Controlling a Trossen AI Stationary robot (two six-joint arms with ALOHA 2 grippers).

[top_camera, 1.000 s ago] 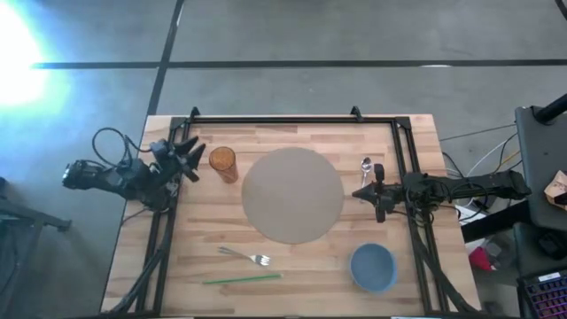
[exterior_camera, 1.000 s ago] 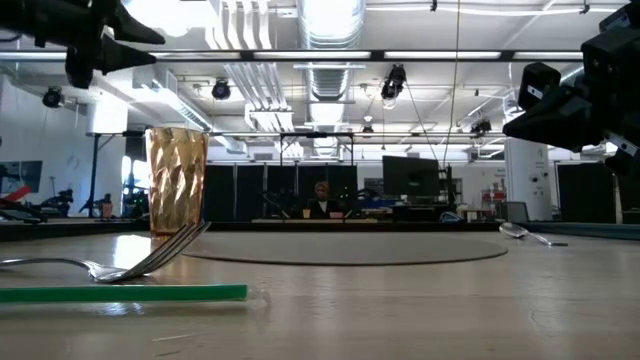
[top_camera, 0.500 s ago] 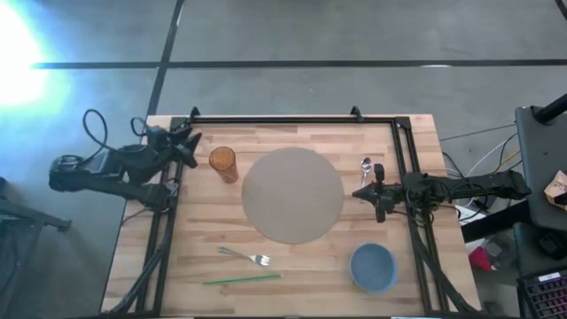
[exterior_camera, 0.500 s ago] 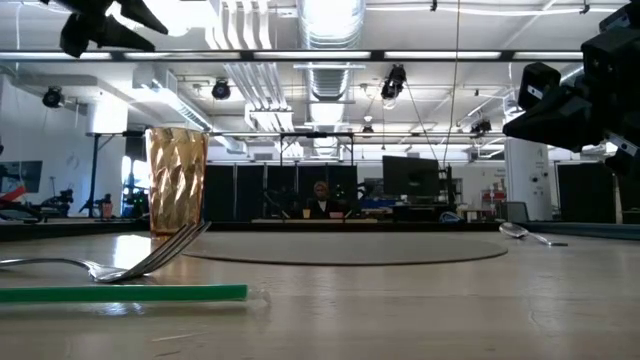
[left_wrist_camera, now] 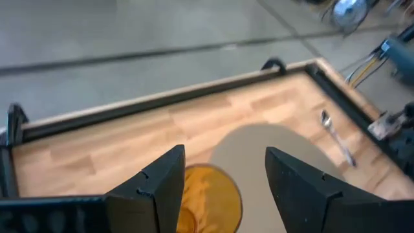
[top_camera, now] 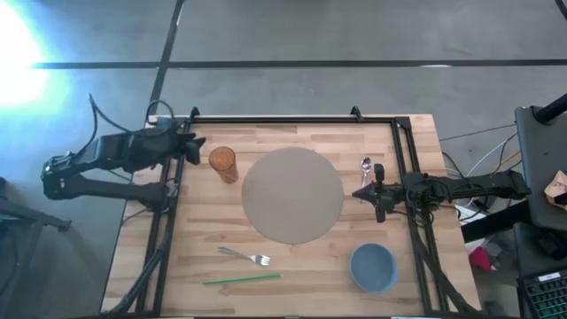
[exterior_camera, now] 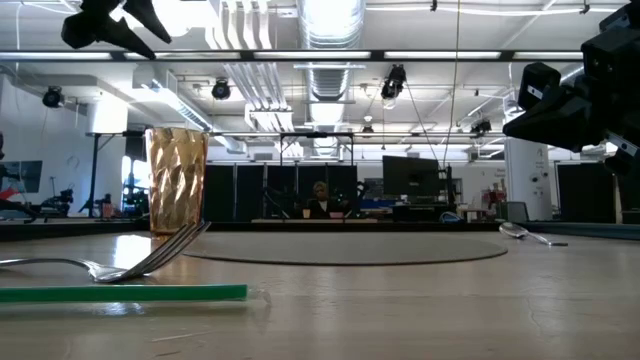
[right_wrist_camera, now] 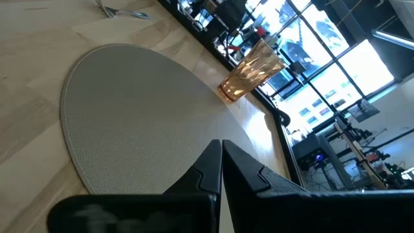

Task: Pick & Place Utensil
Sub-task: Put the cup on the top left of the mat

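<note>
Left gripper (top_camera: 192, 147) has swung back toward the surface's (top_camera: 390, 142) far left corner, raised, fingers (left_wrist_camera: 158, 188) half open, just beside the amber glass (top_camera: 222, 163). Right gripper (top_camera: 358, 193) unchanged at the round mat's (top_camera: 292, 195) right edge, fingers (right_wrist_camera: 210, 169) pressed together, empty. Spoon (top_camera: 366, 166) lies just beyond it, apart. Fork (top_camera: 245, 257) and green straw (top_camera: 241, 279) lie near the front, blue bowl (top_camera: 373, 267) front right. No writing legible.
</note>
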